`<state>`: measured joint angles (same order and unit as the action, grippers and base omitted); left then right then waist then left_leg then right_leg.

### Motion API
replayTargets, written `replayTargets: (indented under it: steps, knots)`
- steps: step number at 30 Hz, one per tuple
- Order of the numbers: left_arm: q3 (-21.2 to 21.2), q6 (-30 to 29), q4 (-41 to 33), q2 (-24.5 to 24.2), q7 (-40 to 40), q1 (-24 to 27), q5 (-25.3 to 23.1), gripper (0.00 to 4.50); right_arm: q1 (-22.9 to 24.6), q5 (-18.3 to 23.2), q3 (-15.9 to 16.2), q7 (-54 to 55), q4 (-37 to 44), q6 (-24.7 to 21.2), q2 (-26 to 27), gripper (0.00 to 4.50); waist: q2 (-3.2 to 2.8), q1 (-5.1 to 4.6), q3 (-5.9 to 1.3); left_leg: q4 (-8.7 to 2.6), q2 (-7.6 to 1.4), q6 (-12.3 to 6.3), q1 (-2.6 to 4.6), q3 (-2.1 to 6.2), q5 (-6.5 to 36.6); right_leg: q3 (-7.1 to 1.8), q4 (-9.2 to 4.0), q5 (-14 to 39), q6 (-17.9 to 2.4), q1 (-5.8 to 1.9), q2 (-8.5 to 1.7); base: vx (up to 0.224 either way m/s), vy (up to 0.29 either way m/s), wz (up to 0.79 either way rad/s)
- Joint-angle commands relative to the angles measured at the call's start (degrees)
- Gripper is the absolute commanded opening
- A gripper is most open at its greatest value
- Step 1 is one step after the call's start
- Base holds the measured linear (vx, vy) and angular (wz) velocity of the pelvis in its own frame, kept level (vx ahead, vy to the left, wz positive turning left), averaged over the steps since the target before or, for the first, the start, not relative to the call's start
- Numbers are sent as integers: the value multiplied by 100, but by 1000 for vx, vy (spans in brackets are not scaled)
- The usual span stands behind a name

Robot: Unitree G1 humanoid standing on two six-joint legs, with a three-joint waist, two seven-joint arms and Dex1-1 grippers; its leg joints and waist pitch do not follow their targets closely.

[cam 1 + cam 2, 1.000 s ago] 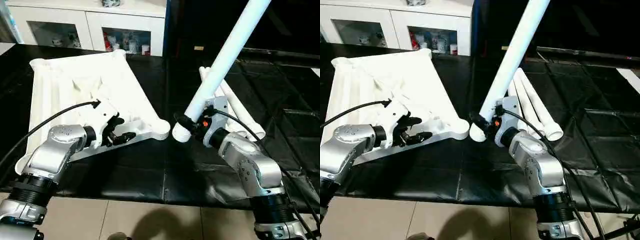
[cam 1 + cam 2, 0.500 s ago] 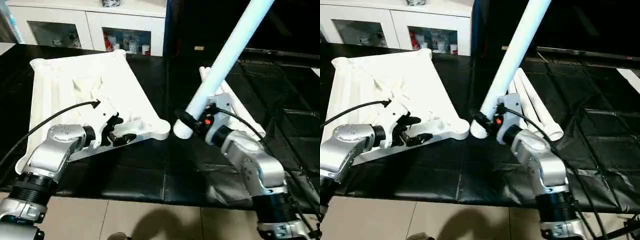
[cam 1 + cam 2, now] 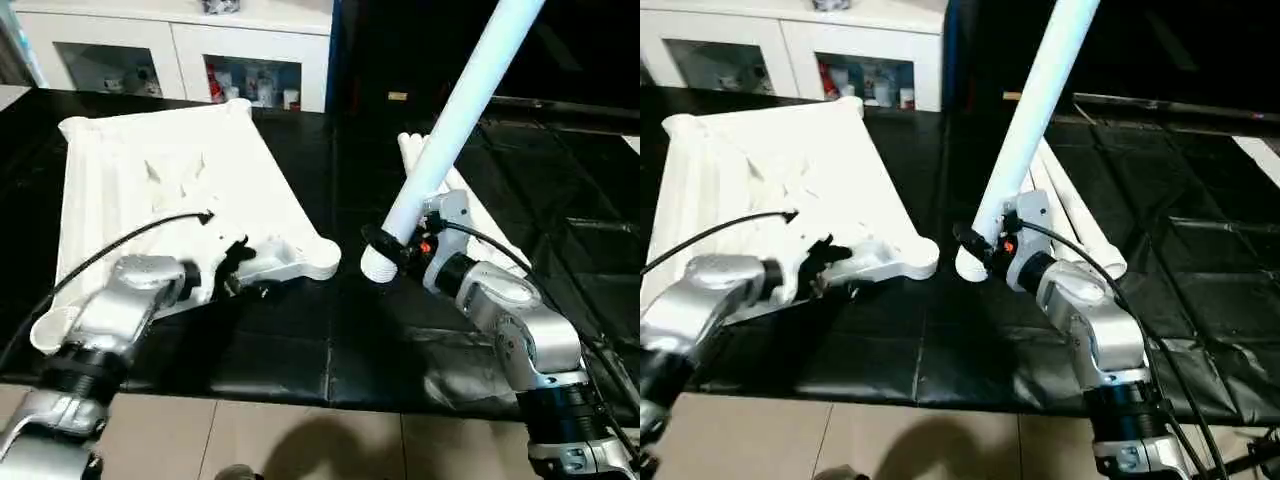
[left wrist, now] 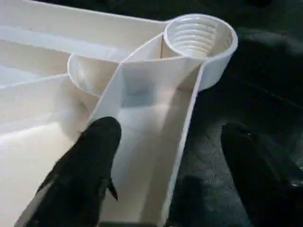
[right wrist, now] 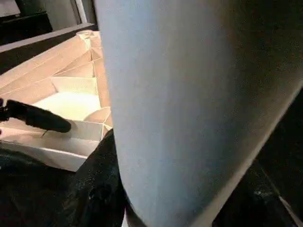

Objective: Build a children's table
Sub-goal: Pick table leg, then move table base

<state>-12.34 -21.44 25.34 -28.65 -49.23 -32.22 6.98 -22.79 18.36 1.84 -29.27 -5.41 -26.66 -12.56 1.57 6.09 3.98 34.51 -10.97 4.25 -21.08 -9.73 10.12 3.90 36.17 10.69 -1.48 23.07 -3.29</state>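
Note:
The white tabletop (image 3: pixel 150 170) lies underside up on the left, ribs showing, with a round threaded corner socket (image 4: pixel 199 35) toward the middle. My left gripper (image 3: pixel 245 272) is open astride the tabletop's near rim just short of that socket. One of its fingers (image 4: pixel 94 156) is over the ribbed inside and the other over the black cloth. My right gripper (image 3: pixel 395 245) is shut on a long white leg (image 3: pixel 450 120). The leg stands tilted, its flared lower end (image 3: pixel 380 267) just right of the socket (image 3: pixel 322 262) and apart from it.
More white legs (image 3: pixel 1080 225) lie side by side on the black cloth (image 3: pixel 300 340) behind my right arm. A white cabinet with glass doors (image 3: pixel 170 50) stands behind the table. Tiled floor shows along the near edge.
My right gripper has carried the leg's lower end a little to the right, away from the socket. My left arm has dropped lower and nearer, its gripper still at the tabletop's near rim.

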Motion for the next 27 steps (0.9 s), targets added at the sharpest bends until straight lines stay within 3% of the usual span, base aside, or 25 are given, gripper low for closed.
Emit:
replayTargets:
  steps: [1,3,4,5,14,25,27]
  knots:
    - [-98,176,263,66,-49,-200,-124,350,-69,-10,18,-42,12,82,-39,190,-91,9,-458,-405,-182,155,67,68,952,-319,-433,1001,-885,-324,-473,0,0,0]
    - [-104,233,346,86,-61,-242,-154,333,-60,-13,20,-49,14,82,-40,190,-84,15,-459,-406,-182,159,67,70,944,-318,-431,952,-898,-324,-473,0,0,0]
    - [-106,303,422,106,-101,-287,-167,333,-43,-31,24,-57,27,82,-49,190,-121,16,-465,-403,-189,175,69,75,950,-320,-419,907,-921,-324,-480,0,0,0]
    - [-99,374,487,126,-138,-326,-165,305,-15,-41,27,-62,54,77,-56,190,-138,10,-461,-403,-184,181,66,75,972,-318,-427,888,-930,-324,-475,0,0,0]
    - [-170,538,820,168,-514,-490,-206,239,189,-56,57,-61,256,28,-101,190,-114,9,-463,-404,-194,184,80,70,1064,-321,-431,846,-1021,-332,-482,0,0,0]
    - [-211,448,1070,58,-799,-595,-303,163,220,-104,128,-132,298,23,-115,190,-111,14,-453,-410,-199,167,81,72,1074,-321,-440,979,-1004,-326,-489,0,0,0]
    - [-215,480,1128,49,-824,-617,-332,141,231,-104,138,-139,311,16,-128,190,-89,10,-450,-412,-199,166,79,70,1081,-322,-448,1012,-996,-328,-490,0,0,0]
